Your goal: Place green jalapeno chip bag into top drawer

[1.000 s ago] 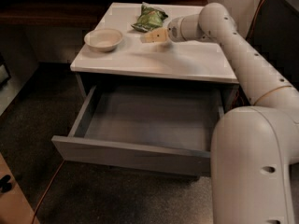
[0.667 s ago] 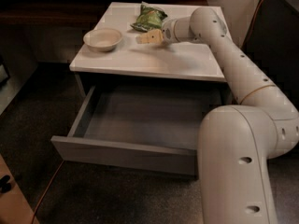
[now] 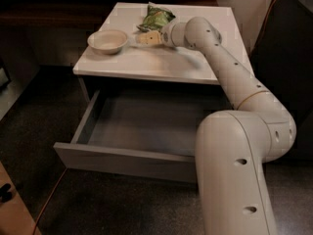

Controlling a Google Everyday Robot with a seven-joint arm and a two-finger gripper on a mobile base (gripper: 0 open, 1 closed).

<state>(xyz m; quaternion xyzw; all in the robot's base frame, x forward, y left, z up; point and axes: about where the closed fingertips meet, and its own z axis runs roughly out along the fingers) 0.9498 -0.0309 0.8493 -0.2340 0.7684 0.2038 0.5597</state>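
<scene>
Edging leftward since a second ago, the gripper (image 3: 145, 37) is now sitting just in front of the green jalapeno chip bag (image 3: 156, 17), which is lying at the back of the white cabinet top (image 3: 195, 65); whether it is open or closed I cannot tell. The top drawer (image 3: 117, 155) is standing open below. Approaching sideways, it is risking shoving the slippery bag rearward or clipping the beige bowl (image 3: 108, 40).

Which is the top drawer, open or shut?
Open: the top drawer is pulled far out, inside visible. The tool is over the cabinet top, by the green jalapeno chip bag.
</scene>
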